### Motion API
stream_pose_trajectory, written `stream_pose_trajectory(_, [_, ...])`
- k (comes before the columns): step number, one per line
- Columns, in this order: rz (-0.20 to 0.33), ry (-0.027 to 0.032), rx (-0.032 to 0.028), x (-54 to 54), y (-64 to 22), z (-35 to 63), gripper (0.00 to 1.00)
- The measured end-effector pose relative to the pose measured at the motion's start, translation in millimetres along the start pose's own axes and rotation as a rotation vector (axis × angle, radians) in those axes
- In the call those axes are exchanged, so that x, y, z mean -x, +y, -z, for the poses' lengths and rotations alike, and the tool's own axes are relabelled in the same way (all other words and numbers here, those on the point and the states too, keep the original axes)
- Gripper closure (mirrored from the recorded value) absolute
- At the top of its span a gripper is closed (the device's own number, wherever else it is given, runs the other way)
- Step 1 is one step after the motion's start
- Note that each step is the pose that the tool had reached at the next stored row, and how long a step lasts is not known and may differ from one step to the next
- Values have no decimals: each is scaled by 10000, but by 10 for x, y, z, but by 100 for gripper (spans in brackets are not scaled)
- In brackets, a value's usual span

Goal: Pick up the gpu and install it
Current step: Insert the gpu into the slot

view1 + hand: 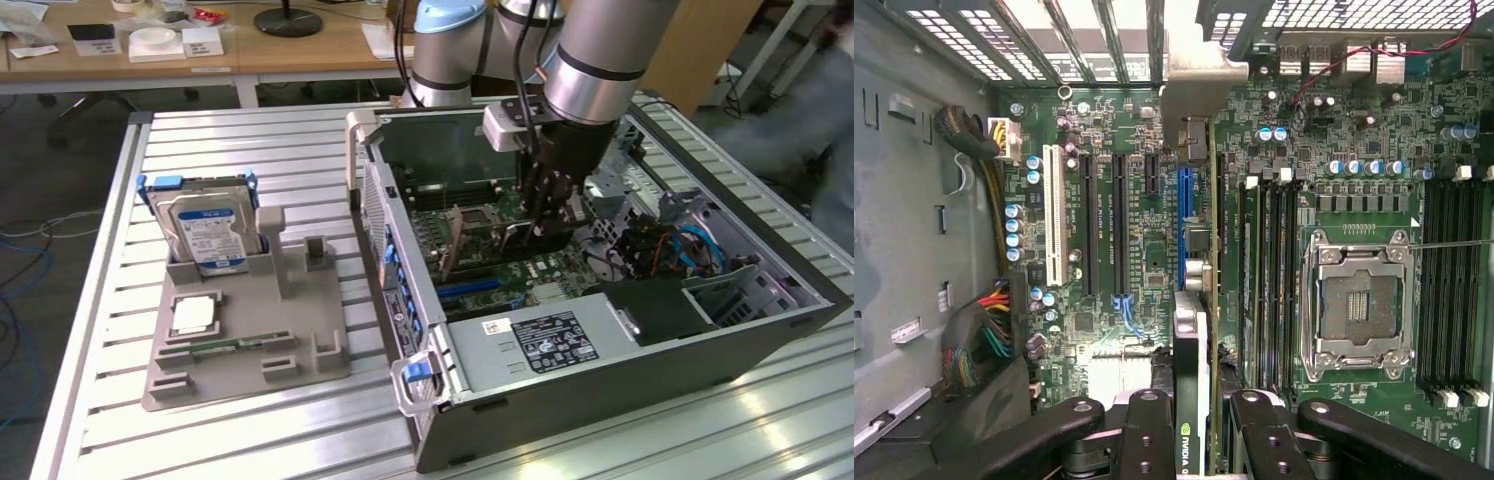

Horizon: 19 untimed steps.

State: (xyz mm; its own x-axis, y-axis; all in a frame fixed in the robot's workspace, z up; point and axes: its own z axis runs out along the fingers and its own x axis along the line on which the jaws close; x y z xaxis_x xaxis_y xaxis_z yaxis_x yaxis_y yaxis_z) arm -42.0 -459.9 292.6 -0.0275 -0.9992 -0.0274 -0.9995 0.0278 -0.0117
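Note:
The gpu [1192, 345] is seen edge-on in the wrist view, a thin card with a black cooler and a green logo. It stands upright inside the open computer case [747, 330]. Its silver end bracket [1199, 95] reaches the rear slot openings. My gripper [1194, 415] is shut on the card's top edge, one black finger [1147, 435] on each side. The card hangs directly over the blue slot [1185, 205] on the motherboard; whether it is seated I cannot tell. In the exterior view my gripper [547, 215] reaches down into the middle of the case over the motherboard [514, 275].
On the grey holder tray [247, 370] at the exterior view's left stand a silver hard drive [207, 235], a chip [194, 315] and a memory stick [220, 347]. The CPU socket [1359, 305], memory slots [1454, 285], cable bundles [984, 335] and power supply [561, 340] crowd the case. A blurred person [801, 100] stands at the right.

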Motion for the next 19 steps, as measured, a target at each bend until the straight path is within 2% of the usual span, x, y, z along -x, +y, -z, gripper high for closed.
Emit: stream_pose_trajectory(19, [1,2,1,-1,11,-13,74])
